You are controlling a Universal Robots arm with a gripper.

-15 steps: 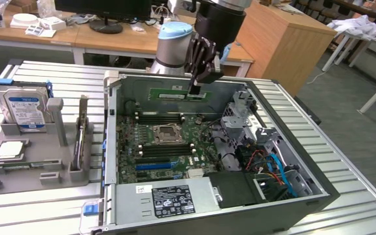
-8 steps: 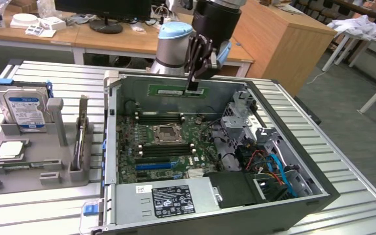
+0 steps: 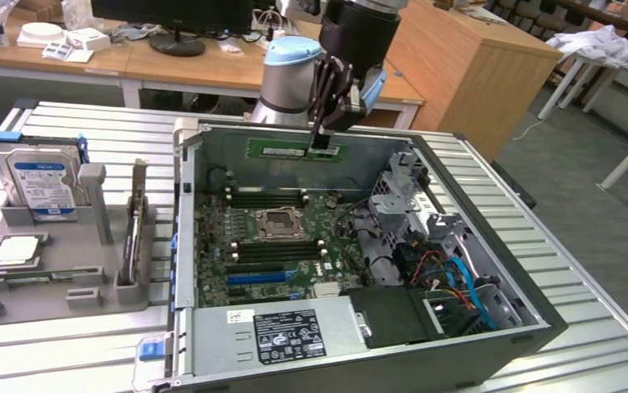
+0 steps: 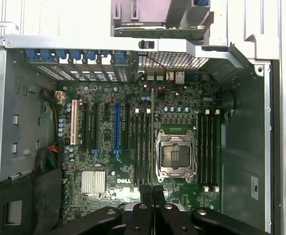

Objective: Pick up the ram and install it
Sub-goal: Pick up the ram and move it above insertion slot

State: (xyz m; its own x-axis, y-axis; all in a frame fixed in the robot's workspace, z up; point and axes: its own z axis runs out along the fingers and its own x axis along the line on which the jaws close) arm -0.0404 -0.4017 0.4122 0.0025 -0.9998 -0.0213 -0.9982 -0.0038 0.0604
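One dark, slim-fingered gripper (image 3: 323, 146) (image 4: 152, 190) is clamped on the ram (image 3: 291, 151) (image 4: 152, 127), a long, thin green circuit-board stick held level in the upper centre of the exterior view, over an open grey metal computer case (image 3: 532, 323). From the wrist, the stick is edge-on, a narrow line above the green motherboard (image 4: 108, 166), between the square silver CPU socket (image 4: 175, 156) and long black memory slots (image 4: 140, 147). At the exterior view's left, a silver-topped hard drive (image 3: 41, 176) stands in a grey plastic holder (image 3: 62, 274) on the ribbed metal table (image 3: 84, 352).
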